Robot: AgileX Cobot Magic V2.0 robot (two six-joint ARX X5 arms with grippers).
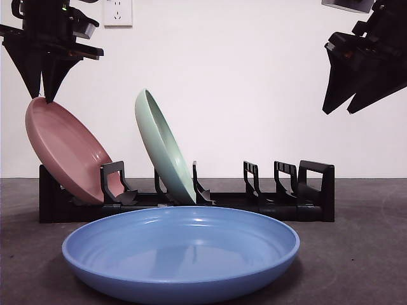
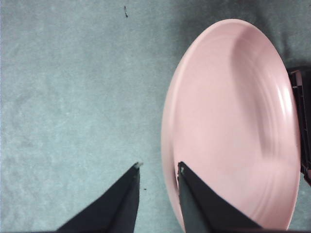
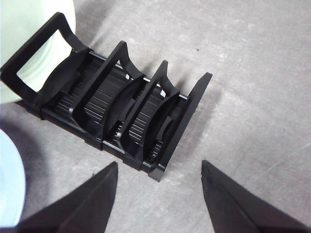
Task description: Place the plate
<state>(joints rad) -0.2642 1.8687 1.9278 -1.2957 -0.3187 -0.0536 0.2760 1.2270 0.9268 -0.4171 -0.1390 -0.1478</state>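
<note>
The pink plate (image 1: 67, 149) leans in the black rack's (image 1: 311, 190) end slot at nine o'clock, its lower edge hidden behind a divider. The left gripper (image 2: 158, 167) straddles the plate's rim, jaws slightly apart, contact unclear; the front and wrist views show this. The right gripper (image 3: 159, 165) hangs half open at two o'clock. A green plate (image 1: 164, 149) stands mid-rack, a blue plate (image 1: 181, 254) lies in front.

Low level front view; two downward wrist views, sharing rack (image 1: 191, 197) (image 3: 112, 111).
</note>
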